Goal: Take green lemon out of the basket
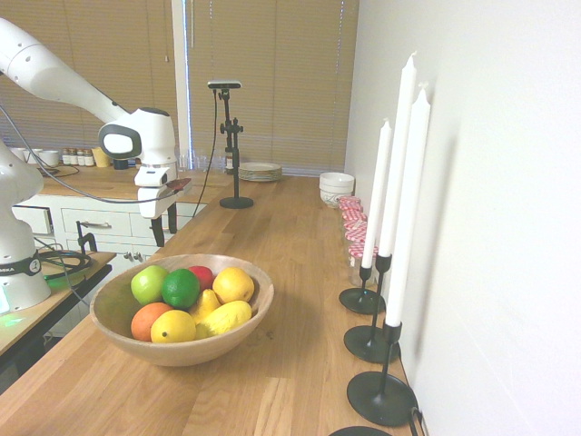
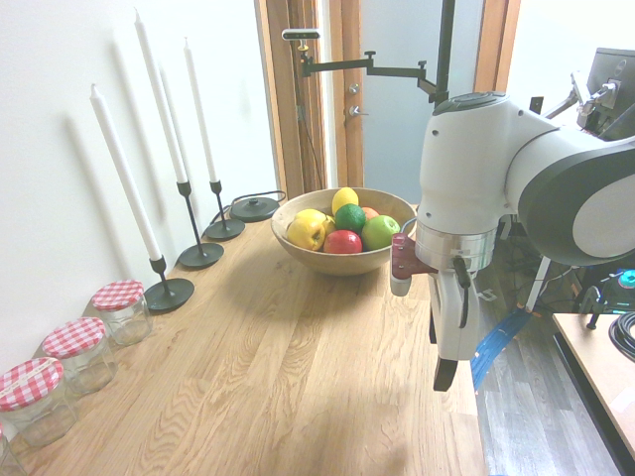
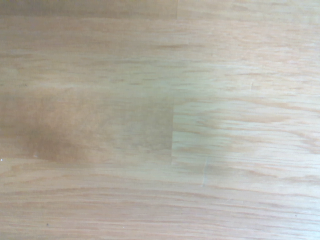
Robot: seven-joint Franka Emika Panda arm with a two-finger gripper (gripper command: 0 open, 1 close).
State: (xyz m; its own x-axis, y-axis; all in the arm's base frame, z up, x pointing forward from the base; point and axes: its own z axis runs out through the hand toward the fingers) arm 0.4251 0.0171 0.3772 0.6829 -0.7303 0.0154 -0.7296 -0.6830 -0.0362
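Note:
The green lemon (image 1: 180, 288) (image 2: 349, 217) lies on top of the fruit pile in the wooden basket (image 1: 186, 351) (image 2: 343, 261), between a pale green apple (image 1: 148, 283) (image 2: 379, 231), a red fruit and yellow lemons. My gripper (image 1: 164, 226) (image 2: 445, 369) hangs above the countertop a good way beyond the basket, fingers pointing down, open with nothing between them. The wrist view shows only bare wood grain.
Tall white candles (image 1: 400, 191) (image 2: 121, 174) in black holders line the wall beside the basket. Jars with red checked lids (image 1: 356, 234) (image 2: 77, 352) stand further along the wall. White bowls (image 1: 336, 186) and plates (image 1: 260, 171) sit at the counter's far end.

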